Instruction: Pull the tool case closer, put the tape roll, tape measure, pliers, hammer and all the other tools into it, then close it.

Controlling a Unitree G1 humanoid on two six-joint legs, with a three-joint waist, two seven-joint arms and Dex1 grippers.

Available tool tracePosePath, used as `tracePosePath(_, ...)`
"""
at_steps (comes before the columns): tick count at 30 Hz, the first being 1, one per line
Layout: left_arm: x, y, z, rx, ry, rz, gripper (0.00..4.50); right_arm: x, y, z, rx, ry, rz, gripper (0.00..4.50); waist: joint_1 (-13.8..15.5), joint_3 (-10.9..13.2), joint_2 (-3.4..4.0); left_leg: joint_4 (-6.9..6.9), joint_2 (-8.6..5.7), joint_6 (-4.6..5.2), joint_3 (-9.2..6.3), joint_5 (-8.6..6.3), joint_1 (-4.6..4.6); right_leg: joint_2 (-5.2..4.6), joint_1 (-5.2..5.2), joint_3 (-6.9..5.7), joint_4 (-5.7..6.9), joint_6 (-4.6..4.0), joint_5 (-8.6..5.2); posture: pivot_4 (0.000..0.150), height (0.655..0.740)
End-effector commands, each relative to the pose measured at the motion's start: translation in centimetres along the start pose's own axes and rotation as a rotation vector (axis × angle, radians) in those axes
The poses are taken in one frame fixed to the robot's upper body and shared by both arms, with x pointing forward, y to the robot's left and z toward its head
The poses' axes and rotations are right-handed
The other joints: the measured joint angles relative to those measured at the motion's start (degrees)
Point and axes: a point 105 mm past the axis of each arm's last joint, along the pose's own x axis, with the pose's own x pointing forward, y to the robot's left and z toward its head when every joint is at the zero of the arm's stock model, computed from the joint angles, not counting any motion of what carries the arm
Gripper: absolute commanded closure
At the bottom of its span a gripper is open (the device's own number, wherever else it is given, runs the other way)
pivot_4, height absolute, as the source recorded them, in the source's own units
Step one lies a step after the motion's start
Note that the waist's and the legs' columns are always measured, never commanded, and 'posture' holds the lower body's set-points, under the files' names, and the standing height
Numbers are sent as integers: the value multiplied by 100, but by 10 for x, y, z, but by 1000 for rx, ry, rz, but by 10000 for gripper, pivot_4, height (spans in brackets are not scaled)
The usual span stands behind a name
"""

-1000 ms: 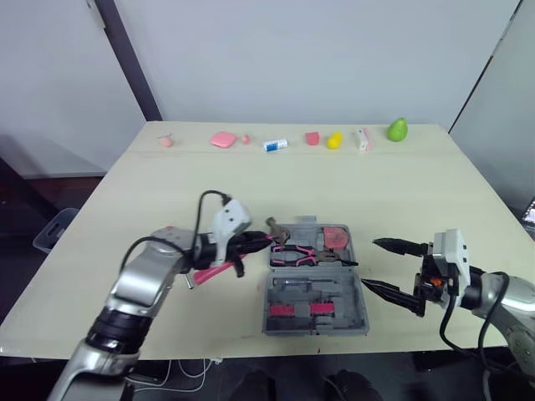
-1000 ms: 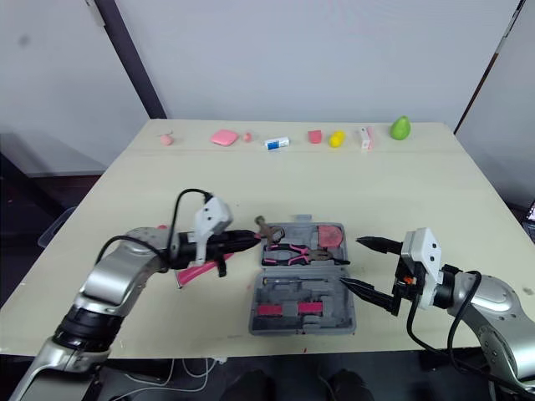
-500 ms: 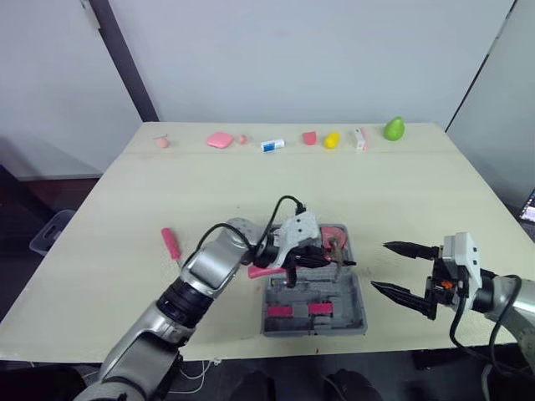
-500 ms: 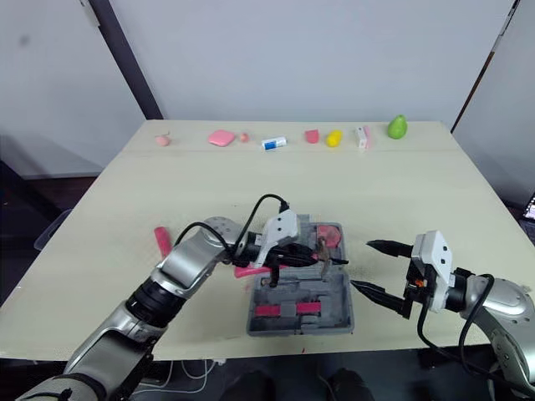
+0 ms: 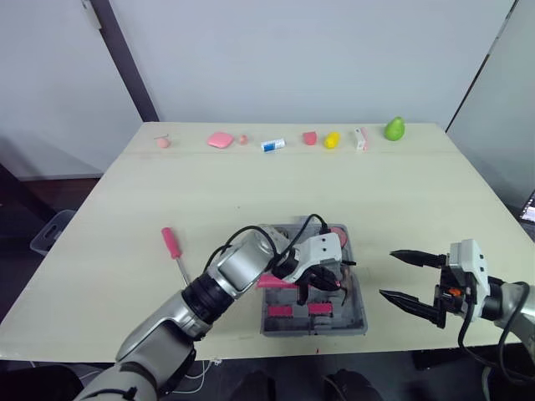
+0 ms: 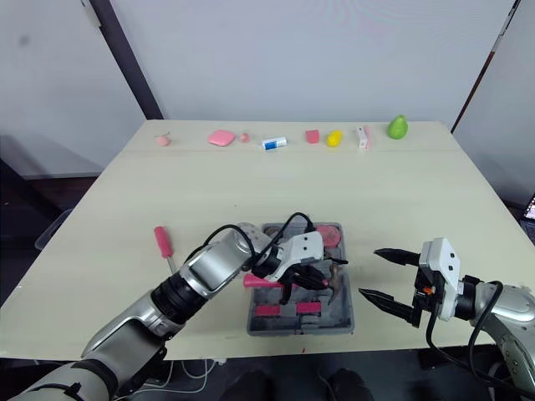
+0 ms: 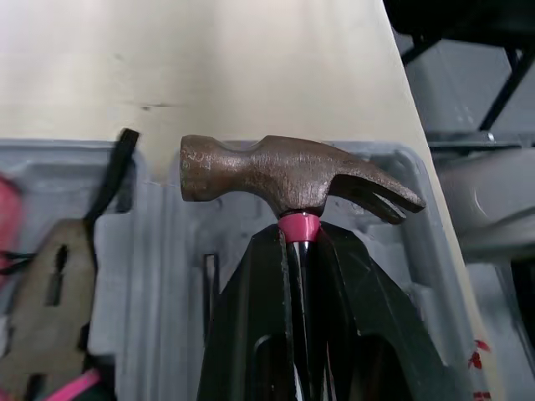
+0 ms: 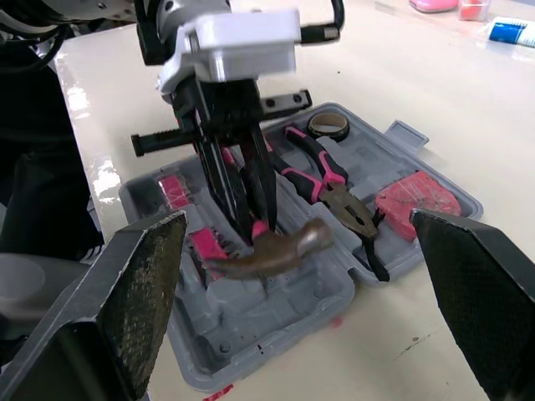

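The grey tool case point(image 5: 358, 311) lies open near the table's front edge. My left gripper point(image 7: 298, 230) is shut on the pink handle of the hammer, just below its brown head point(image 7: 284, 175), and holds it low over the case's front half. In the case's back half lie the pink-handled pliers point(image 8: 330, 180), the tape roll point(image 8: 328, 125) and the pink tape measure point(image 8: 415, 199). A pink screwdriver point(image 5: 172, 246) lies on the table left of the case. My right gripper point(image 5: 414, 280) stands open to the right of the case, holding nothing.
Along the table's far edge runs a row of small things, among them a green pear point(image 5: 394, 129), a yellow piece point(image 5: 332, 139), a blue-and-white tube point(image 5: 272, 145) and a pink block point(image 5: 221, 139). Bare tabletop lies between that row and the case.
My left arm has carried the hammer from left of the case to over its front half. The screwdriver now lies uncovered on the table. The right gripper has drifted slightly right.
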Motion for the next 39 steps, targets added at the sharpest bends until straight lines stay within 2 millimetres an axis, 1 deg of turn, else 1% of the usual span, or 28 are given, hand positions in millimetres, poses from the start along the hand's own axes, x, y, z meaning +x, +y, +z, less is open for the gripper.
tracePosePath(1, 5, -1, 14, 42, -7, -14, 44627, -8, -3, 4, -45, -12, -12, 0, 2, 0, 0, 0, 0, 0, 0, 0, 0, 0, 0, 0, 0, 0, 0, 1500, 7400)
tracePosePath(3, 8, 0, 14, 51, 6, -11, 44627, -11, -6, 3, -54, -4, -21, 0, 1, 0, 0, 0, 0, 0, 0, 0, -1, 0, 0, 0, 0, 0, 0, 1500, 7400)
tracePosePath(7, 13, 5, 8, 39, 59, 11, 44627, -12, -10, 2, -71, -1, -43, 0, -5, 0, 1, 1, 0, 0, 2, 0, 1, 1, 0, 0, 2, 0, 0, 1500, 7400)
tracePosePath(14, 29, 0, 9, 13, 87, -23, 44627, -11, -6, -1, -62, -10, -52, 0, 11, 0, 1, 1, 1, 0, 0, 0, -1, 3, 0, 1, 1, 0, 0, 1500, 7400)
tracePosePath(21, 32, 3, 10, -12, 125, -34, 44627, -12, -8, -4, -52, -34, -77, 0, 50, -1, 3, 5, -3, 0, 4, 0, -1, 4, 3, 4, 3, 0, 0, 1500, 7400)
tracePosePath(23, 33, 5, 9, 10, 141, -23, 44627, -11, -9, -4, -55, -35, -80, 0, 56, -1, 3, 7, -3, 0, 4, 0, -1, 4, 3, 6, 3, 1, 0, 1500, 7400)
tracePosePath(27, 35, 0, 7, 4, 149, -46, 44627, -11, -7, -6, -58, -38, -86, 0, 66, -2, 4, 7, -3, 0, 2, 0, -1, 5, 3, 9, 3, 1, 0, 1500, 7400)
tracePosePath(29, 36, 2, 7, 6, 146, -37, 34782, -13, -7, -7, -56, -37, -90, 0, 74, -2, 4, 7, -3, 0, 2, 0, -1, 5, 3, 9, 3, 0, 0, 1500, 7400)
tracePosePath(30, 36, 3, 7, 6, 145, -33, 32531, -13, -6, -8, -56, -35, -92, 0, 82, -1, 4, 7, -3, 0, 2, 0, -1, 5, 3, 8, 3, 1, 0, 1500, 7400)
tracePosePath(32, 35, 3, 9, -2, 132, -28, 21109, -14, -6, -9, -55, -33, -94, 0, 86, -2, 4, 7, -3, 0, 3, 0, 0, 5, 3, 10, 3, 1, 0, 1500, 7400)
tracePosePath(34, 34, 3, 11, -3, 128, -31, 12248, -15, -6, -9, -54, -31, -96, 0, 76, -1, 4, 7, -2, 0, 3, 0, 0, 7, 3, 11, 3, 0, 0, 1500, 7400)
tracePosePath(35, 32, 2, 13, -16, 118, -35, 9000, -15, -6, -9, -49, -33, -98, 0, 73, -1, 4, 7, -1, 0, 3, 0, 0, 10, 3, 11, 4, 0, 0, 1500, 7400)
tracePosePath(39, 24, -2, 20, -24, 87, -59, 9000, -15, -6, -9, -42, -41, -101, 0, 70, -1, 5, 7, 1, 0, 2, 0, 0, 12, 2, 11, 4, -1, 0, 1500, 7400)
